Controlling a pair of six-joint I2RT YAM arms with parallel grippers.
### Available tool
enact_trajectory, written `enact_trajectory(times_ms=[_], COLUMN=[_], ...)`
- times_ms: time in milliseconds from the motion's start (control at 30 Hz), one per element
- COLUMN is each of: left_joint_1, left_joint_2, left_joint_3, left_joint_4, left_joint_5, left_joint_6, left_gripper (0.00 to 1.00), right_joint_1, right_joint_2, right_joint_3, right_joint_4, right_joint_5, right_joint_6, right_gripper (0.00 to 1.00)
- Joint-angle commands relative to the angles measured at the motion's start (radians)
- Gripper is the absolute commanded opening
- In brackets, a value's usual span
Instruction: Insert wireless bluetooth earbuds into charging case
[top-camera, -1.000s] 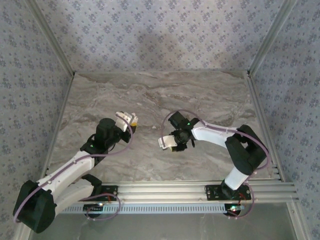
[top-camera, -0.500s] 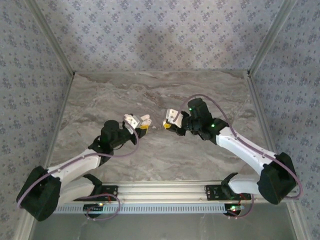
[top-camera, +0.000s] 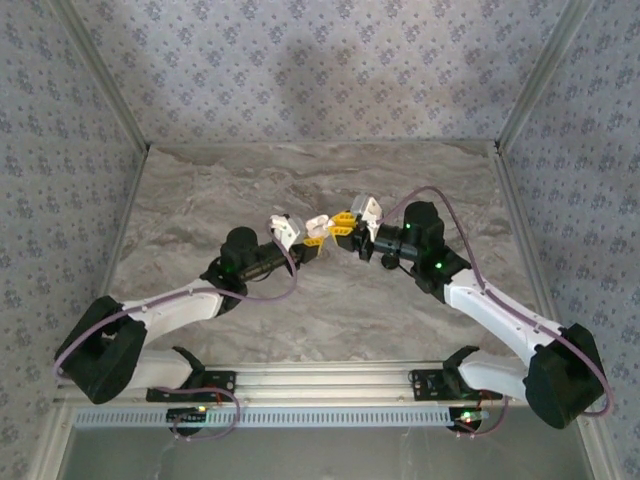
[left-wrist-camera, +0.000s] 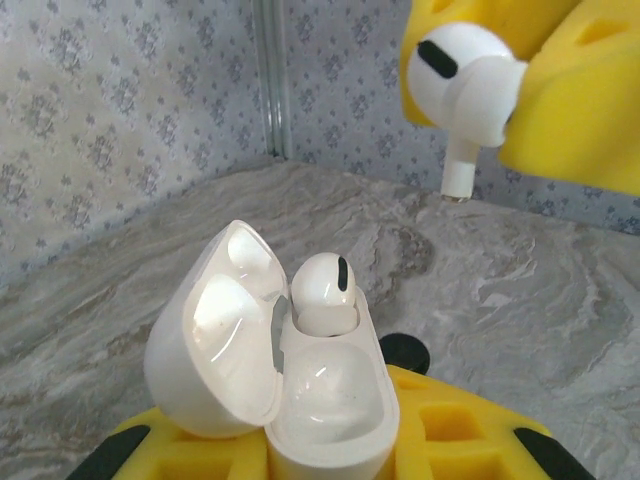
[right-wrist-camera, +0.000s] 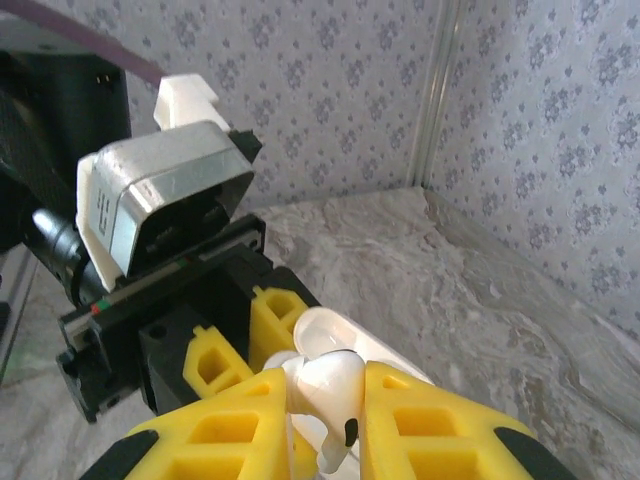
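Note:
The charging case (left-wrist-camera: 330, 410) is white and glossy, and its lid (left-wrist-camera: 215, 345) is swung open to the left. My left gripper (left-wrist-camera: 320, 455) is shut on the case's lower body. One earbud (left-wrist-camera: 325, 290) sits in the case's far slot. The other earbud (left-wrist-camera: 465, 85) hangs stem-down above and to the right of the case, pinched between the yellow fingers (left-wrist-camera: 570, 110) of my right gripper (right-wrist-camera: 330, 400). In the right wrist view that earbud (right-wrist-camera: 335, 390) sits just over the open case (right-wrist-camera: 330, 330). Both grippers, left (top-camera: 314, 236) and right (top-camera: 341, 224), meet tip to tip above the table's middle.
A flat black round disc (left-wrist-camera: 405, 352) lies on the marble table (top-camera: 300, 185) just behind the case. Patterned walls (top-camera: 300, 70) enclose the back and both sides. An aluminium rail (top-camera: 330, 380) runs along the near edge by the arm bases.
Both arms have swung in towards the middle. The left gripper moved right with the case, and the right gripper moved up and back with the earbud, until they face each other.

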Motion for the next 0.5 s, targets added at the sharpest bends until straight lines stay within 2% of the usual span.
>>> enact_trajectory(times_ms=[0,467], left_joint_1=[-0.016,-0.029], left_joint_2=[0.01,0.012], left_joint_3=[0.046,0.057], left_joint_4=[0.081,0.099], left_joint_5=[0.03,0.04], left_joint_6=[-0.017,-0.034], left_gripper=[0.11,0.11], right_joint_1=[-0.004,0.009], right_joint_2=[0.02,0.104], right_joint_3=[-0.001,0.009], right_joint_4=[0.134,0.23], right_joint_5=[-0.039,-0.072], right_joint_6=[0.081,0.132], right_gripper=[0.21,0.21])
